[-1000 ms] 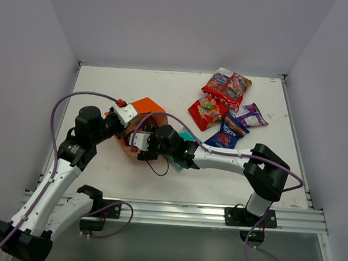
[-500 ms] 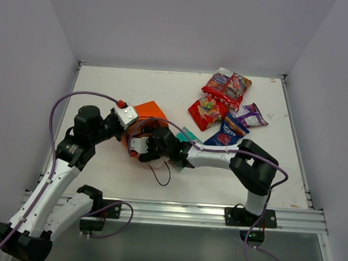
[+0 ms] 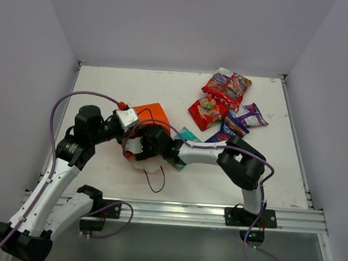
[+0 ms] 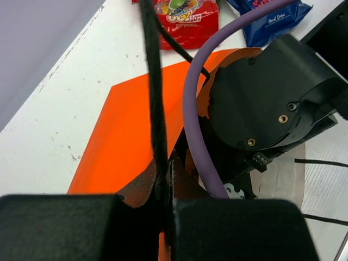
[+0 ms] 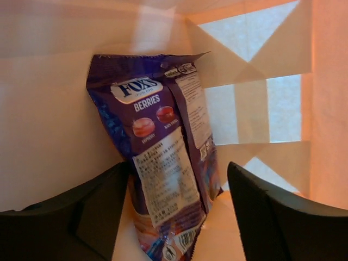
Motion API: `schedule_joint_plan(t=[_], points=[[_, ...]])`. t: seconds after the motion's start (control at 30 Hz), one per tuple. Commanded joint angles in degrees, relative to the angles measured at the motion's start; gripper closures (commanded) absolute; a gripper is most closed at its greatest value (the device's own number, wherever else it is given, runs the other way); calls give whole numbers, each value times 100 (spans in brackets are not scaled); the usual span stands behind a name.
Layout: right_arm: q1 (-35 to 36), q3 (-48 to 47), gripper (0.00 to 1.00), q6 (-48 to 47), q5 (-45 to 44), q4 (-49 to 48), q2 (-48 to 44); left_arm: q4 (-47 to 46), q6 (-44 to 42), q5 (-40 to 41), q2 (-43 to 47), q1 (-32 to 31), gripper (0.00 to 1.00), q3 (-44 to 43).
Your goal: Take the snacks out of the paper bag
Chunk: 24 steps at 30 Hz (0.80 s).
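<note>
The bright orange paper bag (image 3: 153,112) lies flat-sided at the table's left middle, its open mouth on the near side and one thin dark loop handle (image 3: 154,180) trailing on the tabletop in front. Inside it, against the pale paper wall, a glossy Fox's Berries packet (image 5: 163,163), purple, leans with its white label facing out. Out on the table at the far right, a far red packet (image 3: 227,84), a near red packet (image 3: 206,110), a small purple packet (image 3: 251,116) and a blue packet (image 3: 228,132) cluster together, while a teal-white packet (image 3: 187,133) lies just right of the bag.
</note>
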<state>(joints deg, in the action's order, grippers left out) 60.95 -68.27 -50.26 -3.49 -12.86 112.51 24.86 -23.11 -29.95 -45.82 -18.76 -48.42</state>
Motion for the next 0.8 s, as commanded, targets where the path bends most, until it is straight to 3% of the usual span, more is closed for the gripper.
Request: schedule_joint_plan(t=[0.0,0.1,0.17,0.2,0.33,0.4,0.53,0.77], points=[[-30,-327,28,-81,-91,363,262,-368,88,-599,135,-22,100,-308],[-39,-477,44,-45,-249,522,455,-351,105,-652,91,-22,100,-308],[-65,-494,61,-2,-267,504,474,-350,105,-687,100,-22,100,-308],[-66,-512,76,33,-293,487,491,-333,97,-687,100,-22,100,-308],[-66,-512,86,25,-469,276,456,-324,97,-679,82,-22,100,-308],[-66,-503,100,25,-495,293,351,-324,97,-582,74,-22,100,-308],[-57,-354,100,201,-276,407,-306,-376,105,-275,-5,-22,100,-290],[40,94,100,552,155,741,-1660,-693,378,1043,-207,-22,100,-378]])
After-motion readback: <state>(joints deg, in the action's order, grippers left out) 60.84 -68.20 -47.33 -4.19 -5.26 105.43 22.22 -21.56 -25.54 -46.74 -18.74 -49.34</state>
